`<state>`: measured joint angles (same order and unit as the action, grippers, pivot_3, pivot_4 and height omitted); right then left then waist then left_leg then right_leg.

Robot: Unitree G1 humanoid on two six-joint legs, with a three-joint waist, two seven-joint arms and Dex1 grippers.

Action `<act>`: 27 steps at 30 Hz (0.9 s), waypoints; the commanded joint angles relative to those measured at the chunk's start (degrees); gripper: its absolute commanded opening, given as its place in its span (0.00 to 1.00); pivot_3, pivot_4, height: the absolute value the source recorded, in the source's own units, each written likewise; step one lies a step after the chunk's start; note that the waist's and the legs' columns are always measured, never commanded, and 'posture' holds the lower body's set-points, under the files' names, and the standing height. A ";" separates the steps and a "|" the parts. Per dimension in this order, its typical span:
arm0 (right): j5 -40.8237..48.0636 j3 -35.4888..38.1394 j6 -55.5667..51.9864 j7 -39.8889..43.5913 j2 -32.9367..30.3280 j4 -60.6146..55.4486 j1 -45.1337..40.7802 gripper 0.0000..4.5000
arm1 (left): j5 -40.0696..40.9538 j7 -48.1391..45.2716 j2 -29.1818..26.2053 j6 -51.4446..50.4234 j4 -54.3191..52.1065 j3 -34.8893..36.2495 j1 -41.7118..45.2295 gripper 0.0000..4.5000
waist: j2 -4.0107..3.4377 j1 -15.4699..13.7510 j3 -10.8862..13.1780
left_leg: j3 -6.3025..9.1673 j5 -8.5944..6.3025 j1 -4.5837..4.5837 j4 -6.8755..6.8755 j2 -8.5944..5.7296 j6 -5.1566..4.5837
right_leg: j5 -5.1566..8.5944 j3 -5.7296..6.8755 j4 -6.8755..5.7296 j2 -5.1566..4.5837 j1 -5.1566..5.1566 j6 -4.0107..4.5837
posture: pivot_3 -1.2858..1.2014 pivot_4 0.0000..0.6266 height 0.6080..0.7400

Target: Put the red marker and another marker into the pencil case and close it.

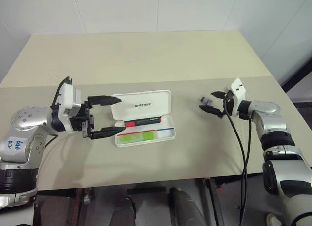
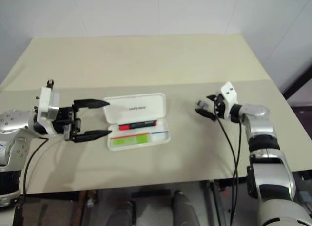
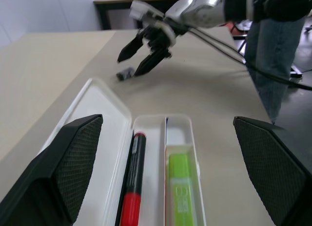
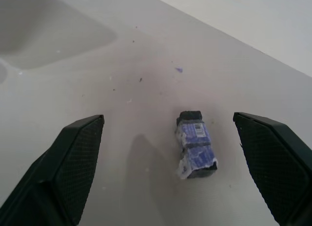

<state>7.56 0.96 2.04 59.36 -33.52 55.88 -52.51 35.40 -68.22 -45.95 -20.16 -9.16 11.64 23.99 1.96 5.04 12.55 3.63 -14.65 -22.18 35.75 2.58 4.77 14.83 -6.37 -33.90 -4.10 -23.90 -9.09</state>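
We count one beige table [image 1: 146, 55] against a white wall. On it lies one pencil case [image 1: 144, 117], lid open, near the middle. Inside: one red marker [image 1: 142, 122] in the rear compartment and one green marker [image 1: 136, 137] in the front. One small dark block with a blue label [image 4: 195, 144] lies well to the right.

The left gripper [image 1: 105, 116] hovers level at the case's left end, fingers spread. The right gripper [image 1: 213, 103] points at the block, fingers spread, holding nothing.
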 commanded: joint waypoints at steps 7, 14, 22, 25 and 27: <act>-2.96 0.87 4.64 -2.15 1.09 10.77 -4.52 0.96 | 1.67 1.25 -0.02 -1.30 -3.20 0.26 1.74 1.00 | 0.00 -0.02 0.00 | 0.00 0.00 -0.01 -0.01 0.00 0.01 | 0.00 0.00 0.01 0.00 0.00 -0.01 | 0.52 0.24 1.00; -4.02 1.43 4.80 -3.16 0.15 14.19 -5.35 0.83 | 1.65 1.54 -0.19 -1.21 -3.41 0.71 1.54 1.00 | 0.00 0.00 0.00 | 0.00 0.01 0.00 0.01 0.00 0.01 | 0.00 0.00 0.00 0.00 0.00 -0.01 | 0.52 0.24 1.00; -3.24 2.76 4.42 -0.85 0.86 13.91 -6.07 0.22 | 1.31 1.87 0.52 -0.58 -2.98 0.01 2.20 1.00 | 0.00 0.00 0.00 | 0.00 0.01 0.00 0.12 0.00 0.02 | -0.03 0.00 -0.03 0.00 0.05 -0.05 | 0.52 0.24 1.00; -3.34 2.75 4.71 -0.07 0.98 13.15 -5.87 0.08 | 1.13 1.91 0.81 -0.40 -2.74 -0.24 2.47 1.00 | 0.00 0.01 0.00 | 0.01 0.01 0.00 0.11 0.00 0.02 | -0.03 0.00 -0.03 0.01 0.05 -0.05 | 0.52 0.24 1.00; -3.54 2.45 5.34 0.36 1.04 12.21 -5.82 0.08 | 0.99 1.80 0.93 -0.20 -2.50 -0.35 2.53 1.00 | 0.00 0.03 0.00 | 0.01 0.01 0.00 0.11 0.00 0.02 | -0.03 0.00 -0.02 0.01 0.05 -0.05 | 0.52 0.24 1.00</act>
<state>3.88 2.73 6.25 59.01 -32.04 70.23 -57.36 35.89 -66.39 -45.18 -21.15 -10.60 11.08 25.72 1.96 5.06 12.56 3.64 -14.64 -22.18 35.86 2.58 4.79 14.80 -6.37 -33.92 -4.09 -23.84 -9.14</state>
